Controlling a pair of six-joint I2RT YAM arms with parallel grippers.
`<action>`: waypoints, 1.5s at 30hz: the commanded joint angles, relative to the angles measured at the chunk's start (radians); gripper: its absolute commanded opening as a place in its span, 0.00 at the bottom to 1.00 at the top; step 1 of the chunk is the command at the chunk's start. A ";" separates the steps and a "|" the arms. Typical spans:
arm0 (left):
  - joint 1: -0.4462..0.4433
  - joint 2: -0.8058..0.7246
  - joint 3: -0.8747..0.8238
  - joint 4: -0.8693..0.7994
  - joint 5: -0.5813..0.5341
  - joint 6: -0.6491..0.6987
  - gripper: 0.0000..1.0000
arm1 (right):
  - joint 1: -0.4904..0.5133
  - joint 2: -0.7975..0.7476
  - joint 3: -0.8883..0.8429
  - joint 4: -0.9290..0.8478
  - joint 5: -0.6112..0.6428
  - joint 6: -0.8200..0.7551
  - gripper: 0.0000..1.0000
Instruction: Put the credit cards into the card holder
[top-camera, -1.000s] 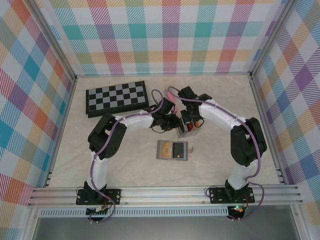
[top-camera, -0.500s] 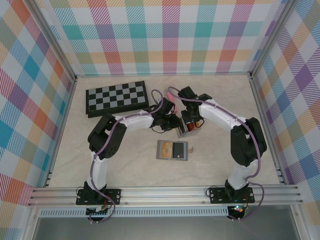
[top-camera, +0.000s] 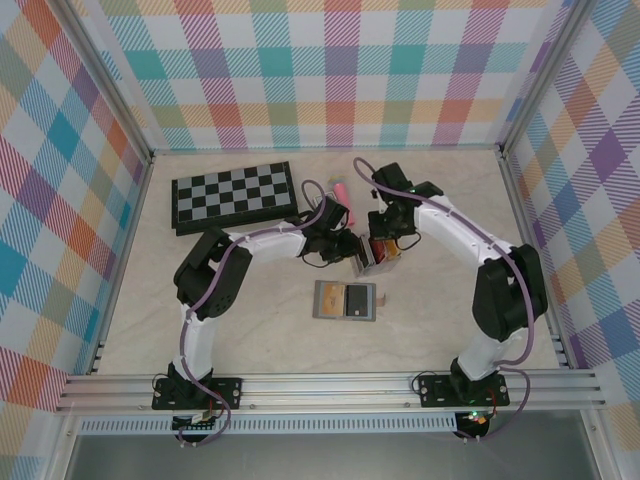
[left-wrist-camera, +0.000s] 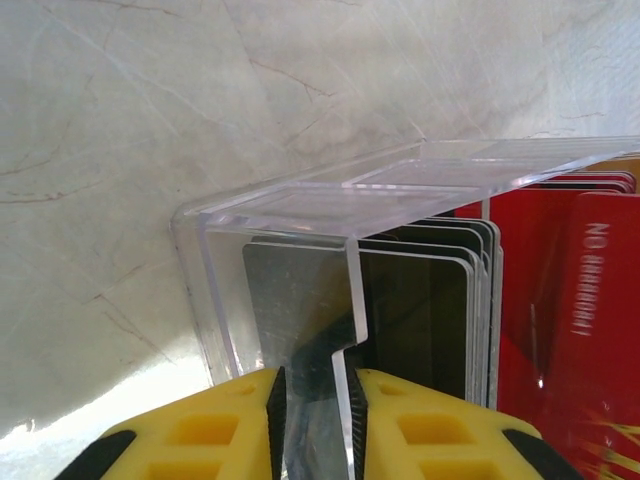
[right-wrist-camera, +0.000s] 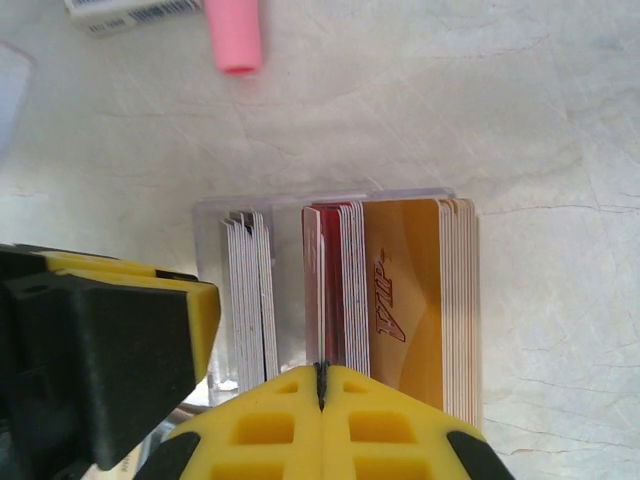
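**Both hands at the card rack, card holder lying nearer**

Nearest the arm bases, the grey-brown card holder (top-camera: 345, 300) lies flat on the bench (top-camera: 250, 320), well short of both hands. Tan and dark patches show on its face, too small to identify.

Just beyond it stands a clear rack (top-camera: 378, 262) with the credit cards (right-wrist-camera: 405, 300) upright on edge in its compartments. They run from pale grey cards on one side through red ones in the middle to tan-yellow ones on the other side.

The left hand (left-wrist-camera: 315, 420) is partly open at a clear wall of the rack, with a gap between its yellow fingers (left-wrist-camera: 200, 435). Dark cards and red cards stand just behind that wall.

The right hand (right-wrist-camera: 322, 415) sits at the top edge of the red cards, its fingers pressed together to a hairline seam. Whether a card is pinched in that seam cannot be told.

Farther back, a pink cylinder (top-camera: 340, 189) lies on the bench. A chessboard (top-camera: 235, 196) lies to the left, well apart from the rack.
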 joint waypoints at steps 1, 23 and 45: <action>0.005 -0.038 -0.035 -0.041 0.004 -0.005 0.26 | -0.016 -0.034 -0.024 0.017 -0.078 0.043 0.01; 0.143 -0.210 -0.290 0.851 0.370 -0.459 0.74 | -0.204 -0.325 -0.198 0.291 -0.607 0.309 0.01; 0.123 -0.209 -0.280 1.050 0.465 -0.523 0.09 | -0.237 -0.306 -0.266 0.416 -0.718 0.414 0.04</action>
